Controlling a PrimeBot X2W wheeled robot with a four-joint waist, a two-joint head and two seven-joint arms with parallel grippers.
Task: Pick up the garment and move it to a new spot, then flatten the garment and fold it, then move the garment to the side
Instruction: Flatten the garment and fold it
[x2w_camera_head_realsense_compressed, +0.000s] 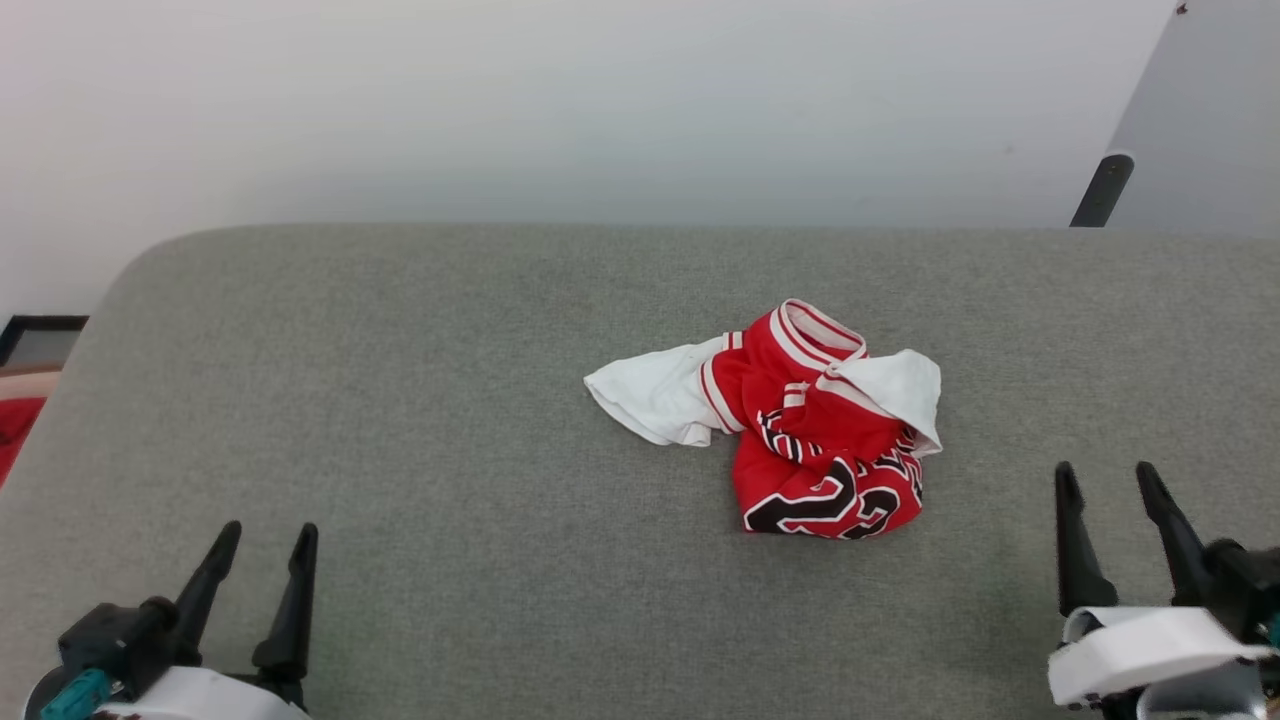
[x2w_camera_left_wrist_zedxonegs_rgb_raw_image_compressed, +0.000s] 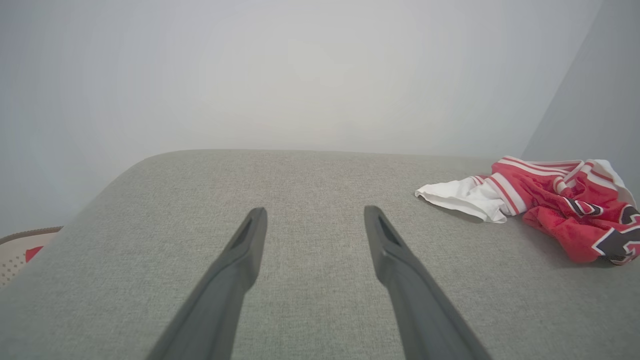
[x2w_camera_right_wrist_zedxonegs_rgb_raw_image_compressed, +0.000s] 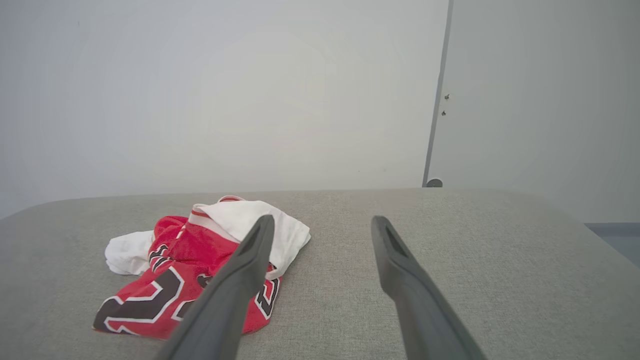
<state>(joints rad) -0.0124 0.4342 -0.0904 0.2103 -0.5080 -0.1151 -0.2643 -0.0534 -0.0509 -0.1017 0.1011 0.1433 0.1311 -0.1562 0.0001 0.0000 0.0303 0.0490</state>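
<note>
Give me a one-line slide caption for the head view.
Crumpled red garment lies on the grey padded surface ahead of the open left end effector and open right end effector, untouched.

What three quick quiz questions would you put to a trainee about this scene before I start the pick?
1. True or false: the garment lies spread flat on the grey surface.
2. Which number shows on the garment? A 32, B 23, C 45.
3. In what state are the left gripper and the right gripper?

Key: 1 false, it is crumpled in a heap. 2 B. 3 both open, holding nothing, clear of the garment.
</note>
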